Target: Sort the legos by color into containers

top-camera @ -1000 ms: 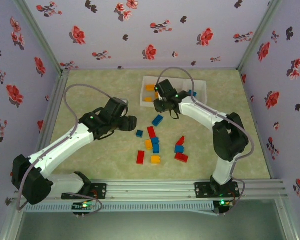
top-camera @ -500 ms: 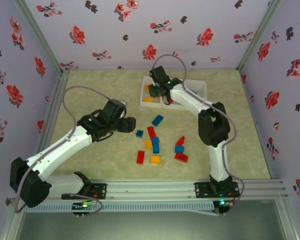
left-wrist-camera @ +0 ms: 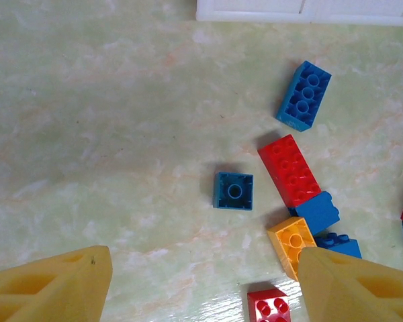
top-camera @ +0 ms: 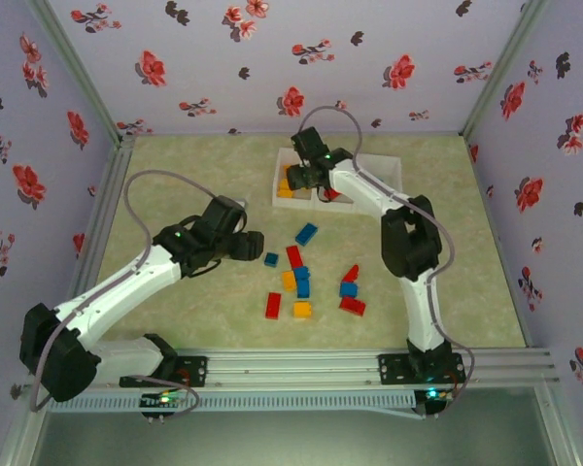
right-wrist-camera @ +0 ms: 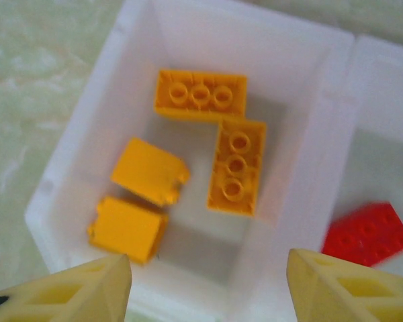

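Right end effector (right-wrist-camera: 208,272) open, empty, above white tray (right-wrist-camera: 70,184); left-end compartment holds four orange-yellow legos (right-wrist-camera: 236,166), red lego (right-wrist-camera: 366,233) in next. Left end effector (left-wrist-camera: 205,272) open over bench (left-wrist-camera: 107,134), loose legos (left-wrist-camera: 289,170) beneath.

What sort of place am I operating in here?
Likely a boxed-in robot test booth: flower-printed walls on metal framing, a pale green marbled tabletop, and an aluminium mounting rail along the near edge.

You're in a lab-style robot test cell: floral-papered walls (top-camera: 272,58) box in a marbled tabletop (top-camera: 175,184), aluminium rail (top-camera: 301,367) along the near edge.
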You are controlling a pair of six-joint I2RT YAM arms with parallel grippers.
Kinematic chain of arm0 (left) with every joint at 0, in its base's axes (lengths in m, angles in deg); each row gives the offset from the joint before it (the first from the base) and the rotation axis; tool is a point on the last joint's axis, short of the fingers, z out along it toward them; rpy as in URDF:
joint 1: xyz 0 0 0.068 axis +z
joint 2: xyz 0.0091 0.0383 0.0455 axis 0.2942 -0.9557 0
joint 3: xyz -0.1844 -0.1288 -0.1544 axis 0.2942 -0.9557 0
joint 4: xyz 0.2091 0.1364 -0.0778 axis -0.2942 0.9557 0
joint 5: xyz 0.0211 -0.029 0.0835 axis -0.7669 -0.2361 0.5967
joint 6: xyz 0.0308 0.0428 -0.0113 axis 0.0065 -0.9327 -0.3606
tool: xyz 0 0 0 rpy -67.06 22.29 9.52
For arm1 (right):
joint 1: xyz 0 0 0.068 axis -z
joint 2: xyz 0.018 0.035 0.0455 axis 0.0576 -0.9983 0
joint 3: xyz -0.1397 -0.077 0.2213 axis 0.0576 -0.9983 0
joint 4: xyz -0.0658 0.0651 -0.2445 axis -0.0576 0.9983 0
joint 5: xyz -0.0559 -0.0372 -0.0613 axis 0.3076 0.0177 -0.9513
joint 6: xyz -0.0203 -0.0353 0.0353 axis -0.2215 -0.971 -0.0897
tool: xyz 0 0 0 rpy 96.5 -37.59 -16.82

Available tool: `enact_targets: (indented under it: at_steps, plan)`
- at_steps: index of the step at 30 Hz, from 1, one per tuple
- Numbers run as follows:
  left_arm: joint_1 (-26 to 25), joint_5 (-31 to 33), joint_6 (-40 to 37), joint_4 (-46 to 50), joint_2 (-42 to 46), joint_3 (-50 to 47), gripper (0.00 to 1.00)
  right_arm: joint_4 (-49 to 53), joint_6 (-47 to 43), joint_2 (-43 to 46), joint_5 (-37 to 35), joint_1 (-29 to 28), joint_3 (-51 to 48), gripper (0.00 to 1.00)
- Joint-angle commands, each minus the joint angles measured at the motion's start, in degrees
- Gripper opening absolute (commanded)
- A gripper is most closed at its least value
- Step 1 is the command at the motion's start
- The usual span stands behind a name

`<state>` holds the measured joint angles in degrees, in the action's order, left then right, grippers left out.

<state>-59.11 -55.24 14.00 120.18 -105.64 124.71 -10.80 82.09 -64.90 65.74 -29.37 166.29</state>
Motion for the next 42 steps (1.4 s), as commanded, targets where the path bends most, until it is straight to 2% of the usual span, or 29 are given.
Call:
enact_targets:
  at_steps: [1,10,20,31,42]
  plan:
    - [-0.13,-0.65,1.68,-0.55,-1.47,-0.32,0.73,-1.16,1.39,8.49,-1.09,-0.14,-6.24,0.63]
    - [-2.27,-0.76,3.56,-2.11,-4.33,-1.77,0.73,-3.79,2.08,23.58,-0.73,-1.34,-26.32,0.62]
    - [-2.42,-1.68,4.53,-8.15,-12.07,-3.16,0.72,-5.32,5.22,33.99,-2.06,-1.7,-38.17,0.62]
    - [-2.95,-2.65,4.09,-9.03,-22.28,-0.11,0.7,-5.23,8.47,38.4,-1.99,-1.51,-44.52,0.62]
    - [-5.88,-3.48,5.68,-10.3,-24.02,4.7,0.71,-6.11,10.14,39.32,-2.72,-1.55,-48.07,0.62]
